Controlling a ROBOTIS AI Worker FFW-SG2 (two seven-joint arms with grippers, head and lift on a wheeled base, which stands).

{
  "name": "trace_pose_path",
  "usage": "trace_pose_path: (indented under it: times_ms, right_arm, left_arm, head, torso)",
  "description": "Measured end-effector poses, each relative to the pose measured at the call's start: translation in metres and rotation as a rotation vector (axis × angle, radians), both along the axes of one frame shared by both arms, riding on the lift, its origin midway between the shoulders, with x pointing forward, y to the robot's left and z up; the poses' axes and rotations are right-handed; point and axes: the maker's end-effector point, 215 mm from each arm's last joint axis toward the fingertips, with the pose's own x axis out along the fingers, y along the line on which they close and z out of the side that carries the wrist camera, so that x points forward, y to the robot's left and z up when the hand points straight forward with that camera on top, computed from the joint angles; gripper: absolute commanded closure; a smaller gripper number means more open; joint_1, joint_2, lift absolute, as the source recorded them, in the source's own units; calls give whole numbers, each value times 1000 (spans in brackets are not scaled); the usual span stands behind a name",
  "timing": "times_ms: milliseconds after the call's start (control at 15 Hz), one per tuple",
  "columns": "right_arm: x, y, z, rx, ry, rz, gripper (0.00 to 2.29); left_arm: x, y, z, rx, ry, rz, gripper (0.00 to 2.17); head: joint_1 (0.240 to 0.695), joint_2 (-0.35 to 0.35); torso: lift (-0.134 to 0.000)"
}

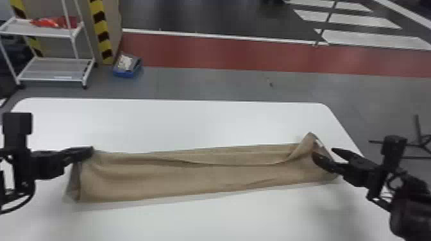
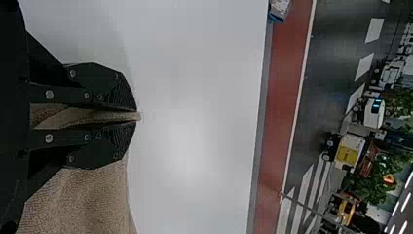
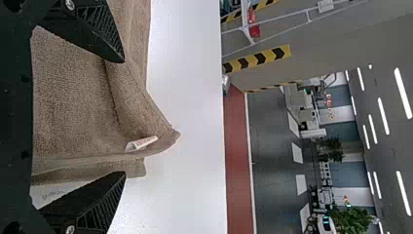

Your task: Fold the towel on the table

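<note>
The brown towel (image 1: 198, 176) lies as a long folded strip across the white table, its far right corner raised in a peak. At its left end my left gripper (image 1: 91, 150) holds the far corner; the left wrist view has the left gripper (image 2: 137, 117) shut on a ridge of the towel (image 2: 83, 195). Over the right end, my right gripper (image 1: 323, 155) stands open. In the right wrist view, towel fabric (image 3: 73, 92) with a small white tag (image 3: 141, 143) lies between the spread fingers of the right gripper (image 3: 124, 117).
The white table (image 1: 192, 121) has its far edge beyond the towel and its right edge beside my right arm. On the floor behind stand a white shelf cart (image 1: 54, 69) and a blue box (image 1: 126, 73).
</note>
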Motion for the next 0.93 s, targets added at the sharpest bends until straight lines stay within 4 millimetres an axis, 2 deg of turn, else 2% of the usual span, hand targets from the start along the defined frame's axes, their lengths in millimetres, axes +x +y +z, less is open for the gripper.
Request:
trace_pose_path:
  times_ms: [67,133,267,400,600,733,933]
  right_arm:
    - [0,1,0,0,0,1,60]
    - [1,2,1,-1,-2,2,60]
    - [7,3,5,-13,-7,4,60]
    - [18,5,18,-41,-29,18,66]
    - [37,1,34,-71,-105,11,157]
    - [46,-2,32,-70,-119,-8,221]
    - [53,-5,18,-43,-100,-30,407]
  left_arm:
    - [-2,2,5,-8,-12,7,1241]
    - [-4,3,12,-19,-30,12,1291]
    - [-8,3,26,-39,-64,15,1291]
    - [-12,-1,38,-55,-89,7,1291]
    - [-13,-16,39,-60,-91,-20,1291]
    - [-12,-28,39,-60,-91,-40,1291]
    - [-8,-41,43,-60,-97,-70,1291]
  head:
    - [695,-163]
    - [695,-161]
    - [695,-160]
    - [695,-160]
    - [695,-173]
    - [695,-188]
    - [695,-200]
  torso:
    - [-108]
    - [-108]
    - [-108]
    - [-108]
    - [-108]
    - [-108]
    - [-108]
